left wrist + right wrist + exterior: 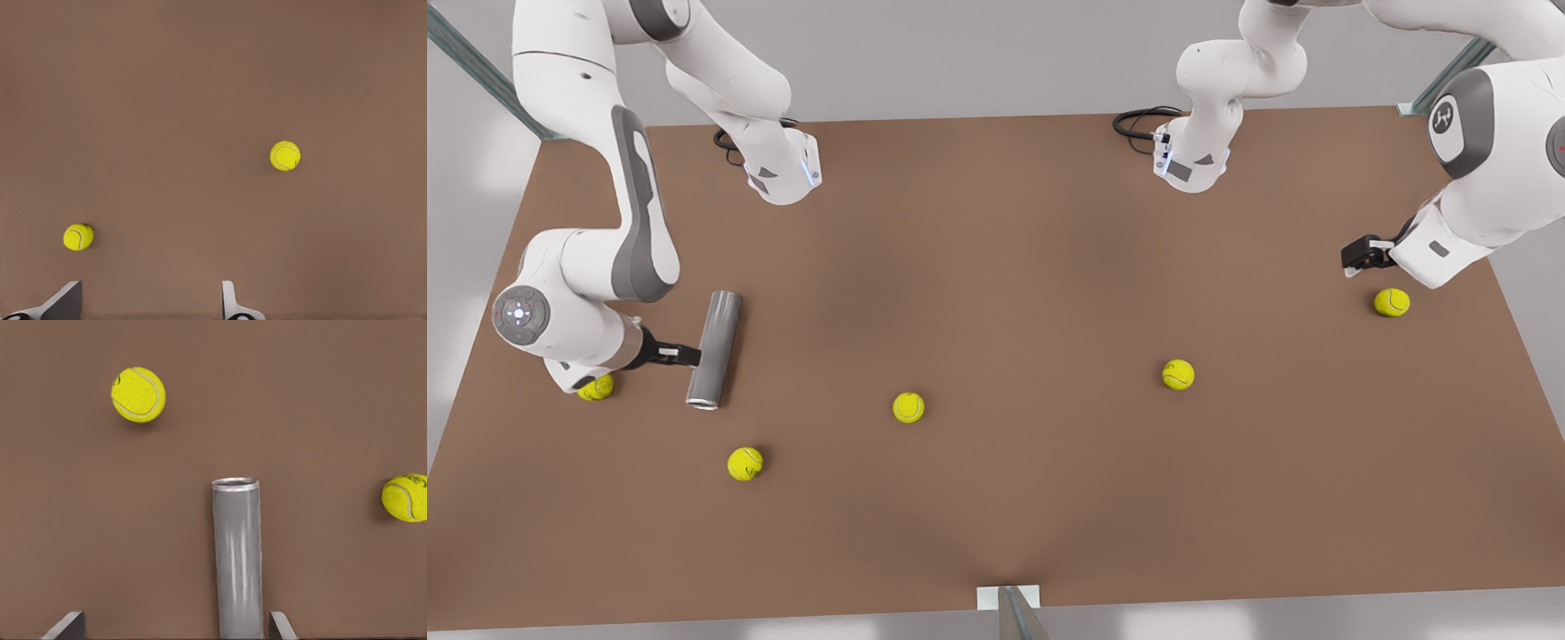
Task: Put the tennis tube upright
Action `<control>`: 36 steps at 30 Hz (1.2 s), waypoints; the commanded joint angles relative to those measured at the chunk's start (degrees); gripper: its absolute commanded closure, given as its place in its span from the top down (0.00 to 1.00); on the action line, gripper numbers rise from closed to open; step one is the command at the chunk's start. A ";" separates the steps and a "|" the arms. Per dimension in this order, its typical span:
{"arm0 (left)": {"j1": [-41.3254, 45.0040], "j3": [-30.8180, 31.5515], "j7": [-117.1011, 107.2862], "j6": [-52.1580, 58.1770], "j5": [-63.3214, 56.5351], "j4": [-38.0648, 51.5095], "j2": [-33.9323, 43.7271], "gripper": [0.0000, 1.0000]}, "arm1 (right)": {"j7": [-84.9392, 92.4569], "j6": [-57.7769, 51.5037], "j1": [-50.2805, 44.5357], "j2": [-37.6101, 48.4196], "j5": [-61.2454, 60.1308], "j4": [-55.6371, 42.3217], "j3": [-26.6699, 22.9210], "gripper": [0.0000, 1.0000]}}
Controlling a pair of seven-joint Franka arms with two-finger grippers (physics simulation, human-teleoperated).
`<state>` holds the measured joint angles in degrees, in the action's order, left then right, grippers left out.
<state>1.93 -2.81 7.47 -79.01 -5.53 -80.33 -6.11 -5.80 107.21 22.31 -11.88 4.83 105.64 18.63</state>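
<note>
The tennis tube [714, 348] is a grey metallic cylinder lying flat on the brown table [1005, 267] at the front view's left, its hollow end [235, 483] toward the near edge. My right gripper [687, 356] reaches it from the side and is open. In the right wrist view the tube [237, 567] runs between the two fingers [67, 625], closer to one of them, with a gap on the other side. My left gripper [1356, 258] hovers open at the front view's right, far from the tube, its fingers [230, 301] empty.
Several yellow-green tennis balls lie scattered: one under the right arm [596, 387], one near the tube's hollow end [744, 463], one mid-table [908, 407], one further right [1178, 374], one beside the left gripper [1392, 302]. Both arm bases stand at the far edge.
</note>
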 commanded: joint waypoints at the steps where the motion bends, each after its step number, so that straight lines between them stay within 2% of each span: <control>1: 0.00 0.00 0.00 0.00 0.00 0.00 -0.13 1.00 | 0.00 0.45 0.01 0.01 0.00 0.36 0.01 1.00; 5: 0.00 0.00 0.00 0.00 0.00 0.00 -0.22 1.00 | 1.85 6.34 2.91 -2.01 0.09 3.00 -0.08 1.00; 11: 0.00 0.00 0.00 0.09 0.00 0.09 -0.22 1.00 | 1.14 7.84 6.34 -8.51 0.26 4.05 -0.08 1.00; 13: 0.00 0.00 0.00 0.09 0.00 0.09 -0.22 1.00 | 1.93 15.83 6.60 -8.43 1.58 9.32 -0.08 1.00; 16: 0.78 -0.09 0.00 0.26 0.00 0.09 -0.39 1.00 | 1.93 20.84 6.95 -9.74 2.81 11.26 -0.17 1.00; 24: 1.06 -0.35 0.00 -1.76 0.08 0.09 -2.50 1.00 | 7.38 20.32 5.37 -9.57 4.04 10.47 0.10 1.00; 27: 1.06 -0.35 -0.09 -1.76 0.52 0.09 -2.77 1.00 | 7.30 17.59 5.20 -8.78 4.04 9.50 0.53 1.00; 31: 0.88 -0.35 -0.09 -1.85 0.52 0.09 -2.68 1.00 | 8.53 12.49 5.37 -0.26 3.52 12.92 1.41 1.00; 33: 0.70 -0.27 -0.09 -1.85 0.96 0.09 -2.59 1.00 | 9.32 16.88 7.04 3.70 2.90 21.18 1.41 1.00; 36: 0.70 -0.27 0.00 -1.85 0.96 0.09 -2.59 1.00 | 12.22 28.49 12.84 3.70 4.13 28.40 1.24 1.00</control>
<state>2.66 -3.15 7.47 -80.86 -4.69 -80.24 -8.71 6.49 135.89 35.70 -8.59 9.39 134.15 19.86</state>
